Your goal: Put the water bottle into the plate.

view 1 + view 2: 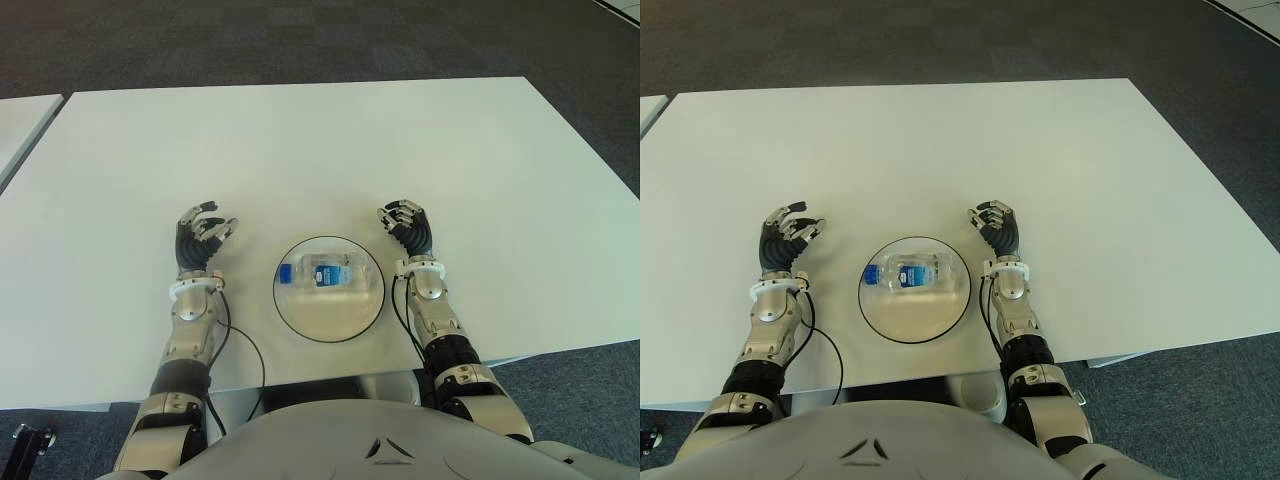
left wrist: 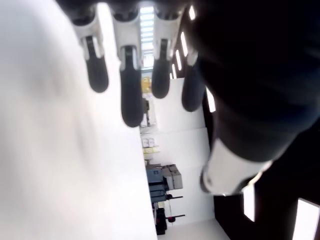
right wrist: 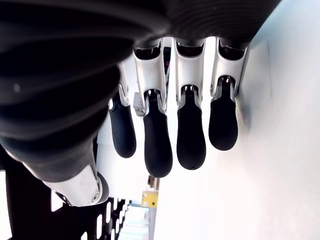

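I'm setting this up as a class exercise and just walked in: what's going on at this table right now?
A humanoid robot stands at a white table. The water bottle lies on its side inside the round plate in front of the robot, so it is already in place. Nothing is being held. The left hand shows to the left of the plate and the right hand to its right, both apart from the plate, fingers relaxed and empty.
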